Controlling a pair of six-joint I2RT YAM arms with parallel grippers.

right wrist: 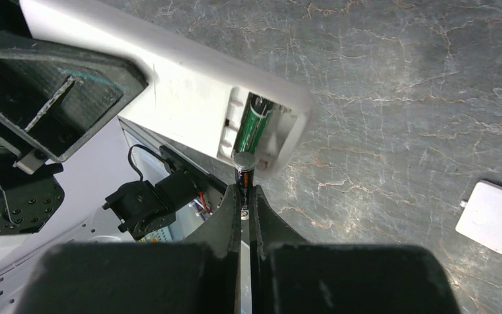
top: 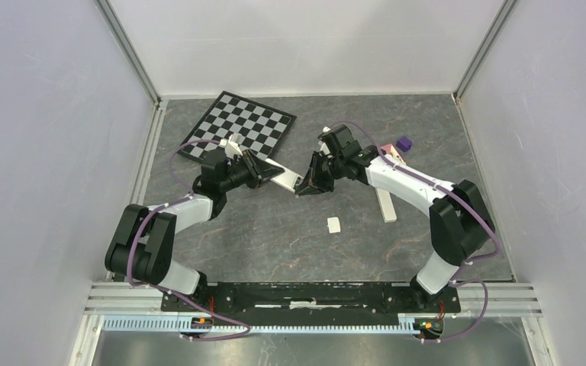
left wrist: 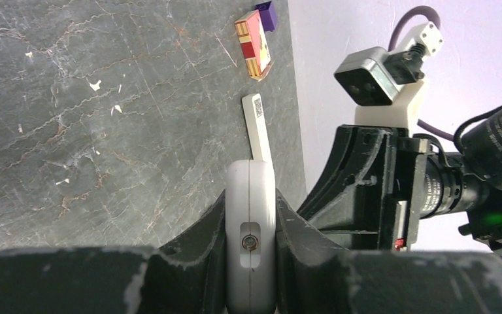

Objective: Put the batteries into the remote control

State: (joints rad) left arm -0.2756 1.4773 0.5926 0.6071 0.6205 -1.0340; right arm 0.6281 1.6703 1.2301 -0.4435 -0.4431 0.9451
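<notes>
Right pincer [right wrist: 245, 191] clamped a slim dark cylindrical battery [right wrist: 244, 163], tip aimed lengthwise at the open bay [right wrist: 281, 127] of the white plastic remote [right wrist: 183, 85], where a green-wrapped battery [right wrist: 251, 124] sat. Left pincer [left wrist: 251, 206] gripped the remote.

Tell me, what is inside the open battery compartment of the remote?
One green battery lies in the compartment of the remote. The right hand holds a second battery at its edge. That battery hides the compartment's near end.
</notes>
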